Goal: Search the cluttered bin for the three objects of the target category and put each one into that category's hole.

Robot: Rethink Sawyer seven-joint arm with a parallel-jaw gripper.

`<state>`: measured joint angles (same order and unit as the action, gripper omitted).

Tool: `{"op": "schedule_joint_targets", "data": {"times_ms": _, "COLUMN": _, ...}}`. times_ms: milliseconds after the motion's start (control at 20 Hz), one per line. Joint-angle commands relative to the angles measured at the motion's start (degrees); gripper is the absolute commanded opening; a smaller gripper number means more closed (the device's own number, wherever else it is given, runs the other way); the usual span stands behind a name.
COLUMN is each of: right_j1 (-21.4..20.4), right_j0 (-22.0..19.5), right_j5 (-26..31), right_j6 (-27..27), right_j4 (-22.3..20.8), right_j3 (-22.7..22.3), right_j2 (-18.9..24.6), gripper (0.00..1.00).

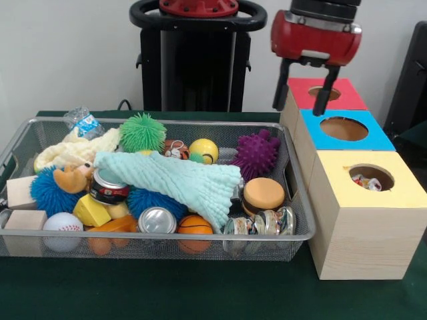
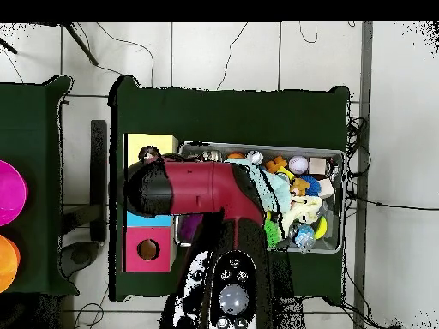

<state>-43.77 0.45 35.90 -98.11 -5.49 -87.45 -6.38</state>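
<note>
The wire mesh bin holds a heap of toys, cans and cloths. I see no polka-dot cloth among the bin's things. One white polka-dot piece lies inside the round hole of the yellow-topped box. My gripper hangs open and empty above the blue-topped box, behind the yellow box and right of the bin. In the overhead view the red arm covers the blue box, and the yellow box and the bin's rim show beside it.
A large mint-green cloth lies across the bin's middle, and a cream-yellow knitted cloth lies at its back left. Balls, spiky toys, cans and wooden blocks fill the bin. The red-topped box stands behind the blue one.
</note>
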Motion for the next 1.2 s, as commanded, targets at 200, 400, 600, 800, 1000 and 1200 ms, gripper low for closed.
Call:
{"op": "schedule_joint_targets", "data": {"times_ms": 200, "right_j1": 1.11, "right_j0": -2.28, "right_j5": 3.86, "right_j6": 6.57, "right_j4": -6.73, "right_j3": -6.36, "right_j2": 6.45, "gripper": 1.00}}
{"op": "schedule_joint_targets", "data": {"times_ms": 400, "right_j1": 3.74, "right_j0": -0.82, "right_j5": 0.27, "right_j6": 1.81, "right_j4": -7.76, "right_j3": -5.89, "right_j2": 5.87, "gripper": 1.00}}
{"op": "schedule_joint_targets", "data": {"times_ms": 600, "right_j1": 6.14, "right_j0": 1.48, "right_j5": -2.04, "right_j6": -2.35, "right_j4": -9.69, "right_j3": -4.57, "right_j2": 3.48, "gripper": 1.00}}
{"op": "schedule_joint_targets", "data": {"times_ms": 800, "right_j1": 6.88, "right_j0": 3.30, "right_j5": -3.14, "right_j6": -4.21, "right_j4": -12.28, "right_j3": -3.38, "right_j2": 0.96, "gripper": 1.00}}
{"op": "schedule_joint_targets", "data": {"times_ms": 1000, "right_j1": 9.01, "right_j0": 6.74, "right_j5": -3.70, "right_j6": -7.37, "right_j4": -16.10, "right_j3": -0.71, "right_j2": -4.04, "gripper": 1.00}}
{"op": "schedule_joint_targets", "data": {"times_ms": 1200, "right_j1": 8.74, "right_j0": 4.55, "right_j5": -4.93, "right_j6": -4.39, "right_j4": -16.50, "right_j3": -1.59, "right_j2": -2.70, "gripper": 1.00}}
